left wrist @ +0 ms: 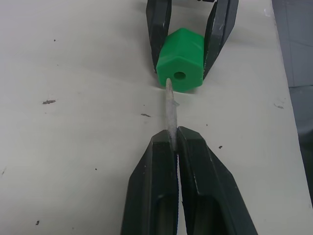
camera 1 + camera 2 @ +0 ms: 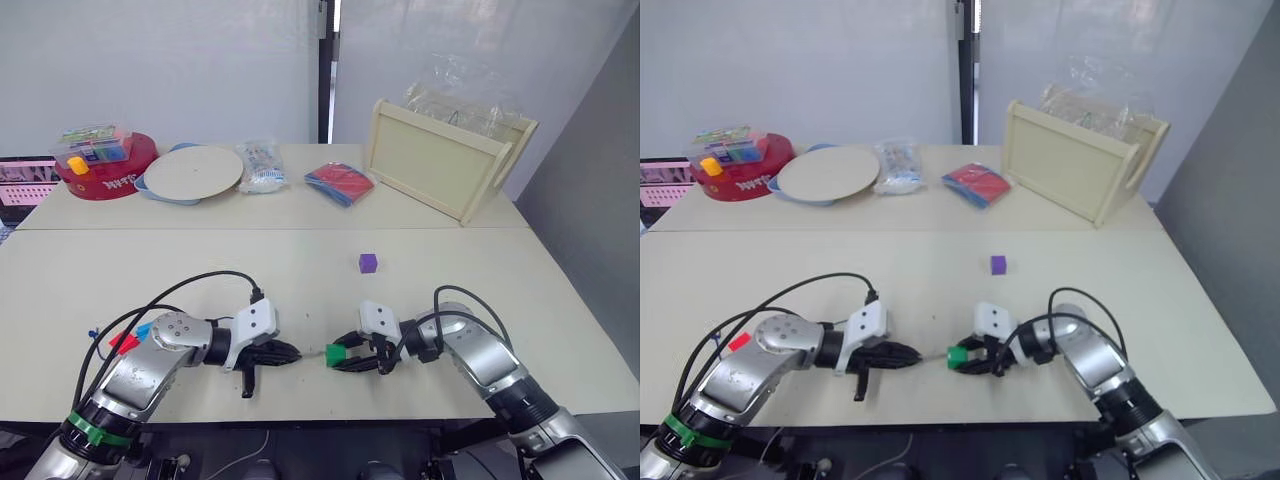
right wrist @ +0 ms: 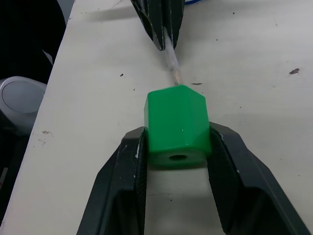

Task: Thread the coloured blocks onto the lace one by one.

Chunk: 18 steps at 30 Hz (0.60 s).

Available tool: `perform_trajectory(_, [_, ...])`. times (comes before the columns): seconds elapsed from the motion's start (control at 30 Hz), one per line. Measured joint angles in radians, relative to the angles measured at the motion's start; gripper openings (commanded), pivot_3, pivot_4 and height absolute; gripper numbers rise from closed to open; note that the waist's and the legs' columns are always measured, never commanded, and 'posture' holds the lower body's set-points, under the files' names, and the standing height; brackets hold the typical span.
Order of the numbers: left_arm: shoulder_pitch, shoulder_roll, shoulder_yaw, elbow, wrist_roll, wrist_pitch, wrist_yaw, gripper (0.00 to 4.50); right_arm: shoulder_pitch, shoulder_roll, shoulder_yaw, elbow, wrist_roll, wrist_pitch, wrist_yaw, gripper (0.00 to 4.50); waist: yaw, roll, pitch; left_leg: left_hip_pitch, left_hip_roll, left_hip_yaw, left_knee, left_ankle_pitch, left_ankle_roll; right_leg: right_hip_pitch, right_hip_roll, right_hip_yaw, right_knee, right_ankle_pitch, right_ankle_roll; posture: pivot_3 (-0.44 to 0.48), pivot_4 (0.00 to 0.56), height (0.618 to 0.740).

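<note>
round red tub [image 2: 108,173], white plate [image 2: 194,171], wooden tray [image 2: 440,160] on table [image 2: 300,270].

Most of the lace [image 1: 170,110] is hidden under the left arm.

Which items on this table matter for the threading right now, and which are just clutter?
In play:
green block, held in right end effector
lace tip, pinched in left end effector
purple block

Clutter:
red tub
round plate
wooden tray
red-blue packet
</note>
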Motion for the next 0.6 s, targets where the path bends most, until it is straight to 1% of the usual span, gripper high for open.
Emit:
perform_trajectory(0.2, [-0.006,-0.002,-0.008,0.006,0.013,0.0,-0.005,0.0,0.002,0.003,-0.003,-0.014,-0.001,0.022,-0.01,1.22,0.0,0.0,0.0,0.0,0.0,0.0,0.0,0.0,0.0,0.0,0.0,0.0,0.0,0.0,0.0,0.0,0.15,0.74])
perform_trajectory(0.6, [-0.046,-0.048,-0.029,0.03,0.035,0.021,-0.006,0.0,0.015,0.001,-0.013,-0.051,-0.006,0.066,-0.03,1.22,0.003,0.0,0.0,0.0,-0.001,0.0,0.001,0.0,0.0,0.001,0.0,0.0,0.0,0.0,0.0,0.0,0.15,0.74])
